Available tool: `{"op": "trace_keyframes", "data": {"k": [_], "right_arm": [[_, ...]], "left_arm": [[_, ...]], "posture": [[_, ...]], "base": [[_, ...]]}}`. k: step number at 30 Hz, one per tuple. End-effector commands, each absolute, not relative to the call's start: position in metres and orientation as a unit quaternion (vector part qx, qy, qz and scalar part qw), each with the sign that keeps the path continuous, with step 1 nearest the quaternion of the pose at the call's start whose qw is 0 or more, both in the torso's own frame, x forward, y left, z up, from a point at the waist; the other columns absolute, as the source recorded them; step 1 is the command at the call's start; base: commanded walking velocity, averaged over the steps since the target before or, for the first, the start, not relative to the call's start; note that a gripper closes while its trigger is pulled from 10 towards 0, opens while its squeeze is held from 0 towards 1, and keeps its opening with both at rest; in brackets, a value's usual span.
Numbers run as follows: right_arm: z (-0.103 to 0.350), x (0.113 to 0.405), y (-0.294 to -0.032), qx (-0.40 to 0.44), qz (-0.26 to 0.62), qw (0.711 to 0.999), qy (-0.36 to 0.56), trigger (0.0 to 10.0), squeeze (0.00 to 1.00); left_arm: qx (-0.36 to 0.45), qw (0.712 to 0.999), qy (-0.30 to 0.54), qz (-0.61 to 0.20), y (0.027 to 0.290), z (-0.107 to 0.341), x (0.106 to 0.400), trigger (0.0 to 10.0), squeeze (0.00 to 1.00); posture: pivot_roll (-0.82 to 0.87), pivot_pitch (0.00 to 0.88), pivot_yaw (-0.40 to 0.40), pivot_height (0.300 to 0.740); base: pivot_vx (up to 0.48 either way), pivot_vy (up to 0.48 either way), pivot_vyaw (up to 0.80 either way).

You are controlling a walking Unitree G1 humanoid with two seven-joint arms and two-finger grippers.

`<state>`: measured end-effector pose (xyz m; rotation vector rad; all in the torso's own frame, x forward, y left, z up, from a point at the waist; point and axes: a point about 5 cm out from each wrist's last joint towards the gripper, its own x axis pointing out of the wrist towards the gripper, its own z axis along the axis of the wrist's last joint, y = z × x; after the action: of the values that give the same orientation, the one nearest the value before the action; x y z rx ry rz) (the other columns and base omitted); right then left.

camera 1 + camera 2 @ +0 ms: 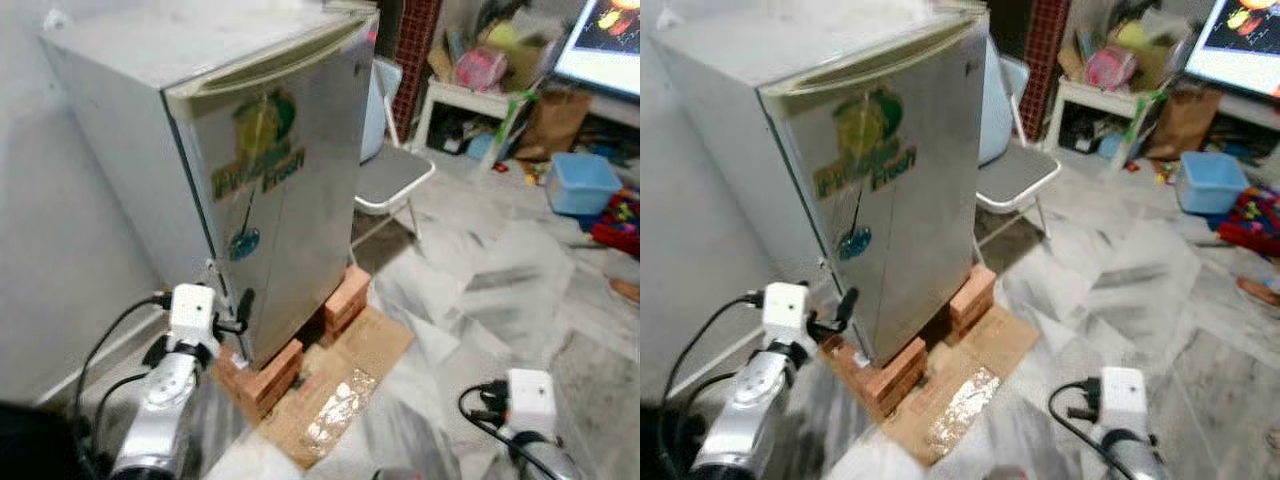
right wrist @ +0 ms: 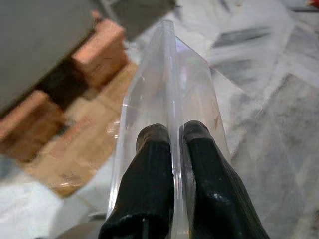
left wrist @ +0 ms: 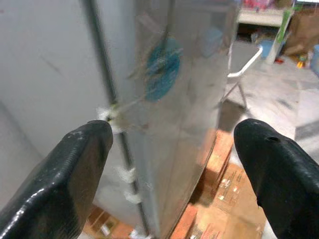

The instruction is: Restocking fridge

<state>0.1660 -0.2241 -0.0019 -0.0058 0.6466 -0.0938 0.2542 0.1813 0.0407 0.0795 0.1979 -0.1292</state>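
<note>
On the left, the left gripper (image 1: 243, 312) is held up beside the lower corner of the fridge (image 1: 260, 170), level with the door's opening edge. In the left wrist view its two black fingers (image 3: 60, 184) are spread wide apart with nothing between them, and the fridge door with its round blue sticker (image 3: 162, 69) is seen in the gap. The fridge is a small silver one with its door shut; a green and yellow sticker (image 1: 262, 150) is fixed on the upper part of the door. It is raised on bricks (image 1: 268, 372), which rest on a flattened sheet of cardboard (image 1: 345, 385) laid on the grey marbled floor (image 1: 480, 300).

Just behind the fridge's right side, a white folding chair (image 1: 392, 175) is placed. Further back, a white shelf unit (image 1: 470, 105) loaded with clutter is seen, with a brown paper bag (image 1: 555, 120) beside it and a blue plastic tub (image 1: 582, 182) on the floor.

On the right, the right arm's wrist (image 1: 530, 400) is held low over the floor, well apart from the fridge. In the right wrist view the right gripper (image 2: 174, 137) is pinched tight on the thin edge of a clear plastic container (image 2: 169, 94), which is pointed out ahead of the fingers towards the bricks and cardboard. Whether anything is inside the container cannot be told.
</note>
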Motion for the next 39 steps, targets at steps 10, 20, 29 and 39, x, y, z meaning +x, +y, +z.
{"op": "trace_keyframes", "data": {"k": [10,20,29,39], "right_arm": [[0.008,0.173,-0.23,-0.016,-0.044,0.953,0.3,10.0,0.0],[0.011,0.174,-0.23,-0.017,-0.047,0.953,0.298,10.0,0.0],[0.013,0.174,-0.228,-0.016,-0.049,0.953,0.298,10.0,0.0],[0.016,0.174,-0.226,-0.012,-0.05,0.953,0.297,10.0,0.0]], "left_arm": [[0.03,0.993,0.087,-0.068,0.176,0.046,0.261,10.0,0.0],[0.033,0.993,0.09,-0.065,0.176,0.047,0.264,10.0,0.0],[0.032,0.995,0.093,-0.027,0.186,0.053,0.282,10.0,0.0],[0.047,0.987,0.147,-0.041,0.161,0.058,0.326,10.0,0.0]], "posture": [[-0.09,0.0,0.001,0.74],[-0.09,0.0,0.001,0.74],[-0.1,0.001,0.003,0.74],[-0.11,0.0,0.01,0.74]], "base": [[0.0,0.192,-0.22],[0.0,0.173,0.0],[0.0,0.0,0.0],[0.0,0.0,0.0]]}}
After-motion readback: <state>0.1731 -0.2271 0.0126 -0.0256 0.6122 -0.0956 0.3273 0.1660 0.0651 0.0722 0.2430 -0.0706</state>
